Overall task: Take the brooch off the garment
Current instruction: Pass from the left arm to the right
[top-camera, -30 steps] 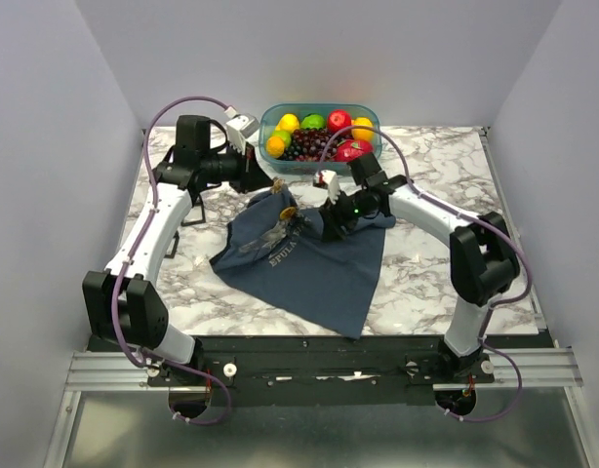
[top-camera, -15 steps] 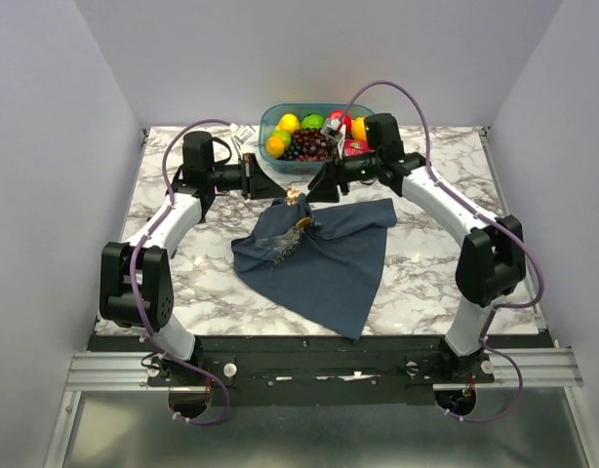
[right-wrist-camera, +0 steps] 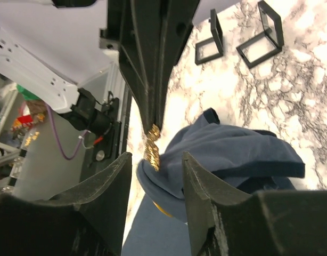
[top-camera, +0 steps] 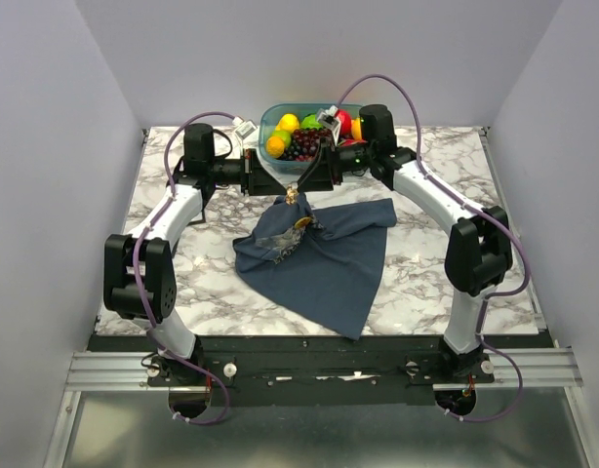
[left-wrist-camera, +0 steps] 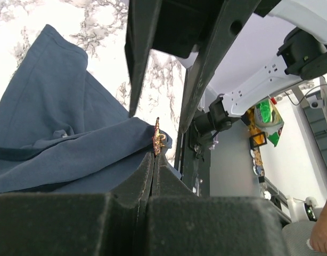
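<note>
Right arm closes in. Its fingers (right-wrist-camera: 94, 213) are apart and now straddle the brooch (right-wrist-camera: 152, 146), one on each side, not yet touching it as far as the wrist view shows.

- Brooch (top-camera: 292, 196): just in front of the fruit tub (top-camera: 263, 123), at the top of a raised peak of the garment (top-camera: 329, 258), clear of the tabletop (top-camera: 426, 263).
- Left fingers (left-wrist-camera: 121, 194): pressed together, with the brooch (left-wrist-camera: 157, 137) standing edge-on out of their tips. Cloth runs right up to the same spot. Cannot tell whether any fold is caught with the metal.
- The rest of the garment drapes from the peak down onto the tabletop, away from the tub.

Meaning for the task, as a judgement: this looks like the set-up for parting pin from cloth. One arm anchors the spot and the other is lined up to take hold. The brooch is not yet off the garment.

Against half a second ago:
- The right fingertips are nearer the brooch, and the gap in front of the tub has narrowed.
- The right arm's upper link sits a little further toward the tub.
- The left arm has barely shifted, and the cloth's outline is almost unchanged.

Against a second ago:
- The right arm was then low over the garment, further from the tub.
- The cloth lay flatter and wider, with its lettering showing. Now it is bunched and lifted.
</note>
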Controlling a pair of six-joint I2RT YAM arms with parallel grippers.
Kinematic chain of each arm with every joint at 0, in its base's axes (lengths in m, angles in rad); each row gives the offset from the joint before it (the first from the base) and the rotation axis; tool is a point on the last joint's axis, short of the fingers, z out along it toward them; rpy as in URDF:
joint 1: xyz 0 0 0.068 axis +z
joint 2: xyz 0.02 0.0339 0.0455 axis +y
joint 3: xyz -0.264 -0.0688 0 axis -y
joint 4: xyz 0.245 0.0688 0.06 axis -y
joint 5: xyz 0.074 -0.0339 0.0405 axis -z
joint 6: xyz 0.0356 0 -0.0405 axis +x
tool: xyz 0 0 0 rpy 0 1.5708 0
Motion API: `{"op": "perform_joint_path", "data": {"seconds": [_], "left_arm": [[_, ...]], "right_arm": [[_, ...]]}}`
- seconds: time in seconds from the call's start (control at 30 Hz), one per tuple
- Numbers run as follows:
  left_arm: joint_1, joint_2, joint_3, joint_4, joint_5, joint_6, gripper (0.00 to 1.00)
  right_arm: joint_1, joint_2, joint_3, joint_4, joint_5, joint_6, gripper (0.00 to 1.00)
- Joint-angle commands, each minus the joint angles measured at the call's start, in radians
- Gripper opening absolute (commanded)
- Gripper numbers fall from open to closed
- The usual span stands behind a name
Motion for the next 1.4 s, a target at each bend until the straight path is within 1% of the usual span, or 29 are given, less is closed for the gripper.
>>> {"op": "perform_joint_path", "data": {"seconds": [0.0,0.03,0.13,0.3,0.43,0.6,0.73,0.8,0.83,0.9,0.93,1.0,1.03,1.07,1.1,1.13,1.17,1.2,1.27,1.37], "left_arm": [[0.003,0.025,0.048,-0.056,0.052,0.068,0.00],[0.003,0.028,0.053,-0.079,0.051,0.075,0.00],[0.003,0.033,0.068,-0.084,0.051,0.078,0.00],[0.003,0.037,0.079,-0.090,0.052,0.078,0.00],[0.003,0.036,0.073,-0.090,0.054,0.078,0.00],[0.003,0.033,0.070,-0.095,0.060,0.078,0.00],[0.003,0.033,0.071,-0.095,0.060,0.082,0.00],[0.003,0.034,0.070,-0.093,0.057,0.084,0.00],[0.003,0.033,0.068,-0.090,0.055,0.082,0.00],[0.001,0.031,0.067,-0.087,0.052,0.084,0.00],[0.001,0.031,0.067,-0.085,0.049,0.082,0.00],[0.000,0.033,0.067,-0.082,0.034,0.082,0.00],[-0.002,0.033,0.065,-0.088,0.014,0.082,0.00],[-0.002,0.033,0.065,-0.098,-0.007,0.079,0.05],[0.000,0.031,0.065,-0.108,-0.041,0.084,0.12],[0.000,0.030,0.064,-0.140,-0.054,0.096,0.22],[0.000,0.025,0.057,-0.165,-0.075,0.136,0.25],[0.000,0.011,0.050,-0.177,-0.112,0.145,0.27],[0.000,-0.005,0.012,-0.148,-0.153,0.128,0.28],[-0.002,-0.029,-0.037,-0.089,-0.219,0.063,0.30]], "right_arm": [[-0.006,0.033,0.043,0.060,-0.059,0.064,0.47],[-0.006,0.036,0.046,0.060,-0.067,0.072,0.44],[-0.006,0.049,0.050,0.060,-0.085,0.086,0.42],[-0.006,0.063,0.049,0.054,-0.113,0.092,0.43],[-0.006,0.065,0.041,0.049,-0.093,0.089,0.42],[-0.006,0.082,0.052,0.046,-0.087,0.097,0.33],[-0.007,0.088,0.055,0.043,-0.099,0.103,0.33],[-0.006,0.091,0.058,0.042,-0.097,0.103,0.31],[-0.004,0.094,0.060,0.039,-0.099,0.103,0.27],[-0.004,0.100,0.066,0.033,-0.102,0.103,0.21],[-0.003,0.100,0.066,0.032,-0.105,0.104,0.13],[-0.004,0.103,0.066,0.032,-0.107,0.104,0.02],[-0.003,0.099,0.060,0.032,-0.073,0.104,0.00],[-0.004,0.089,0.055,0.034,-0.047,0.106,0.00],[-0.004,0.086,0.050,0.036,-0.029,0.109,0.00],[-0.006,0.083,0.044,0.036,0.005,0.114,0.00],[-0.006,0.079,0.037,0.037,0.024,0.118,0.00],[-0.006,0.065,0.029,0.046,0.039,0.120,0.00],[-0.006,0.053,0.007,0.063,0.086,0.144,0.00],[-0.006,0.025,-0.025,0.103,0.148,0.175,0.00]]}}
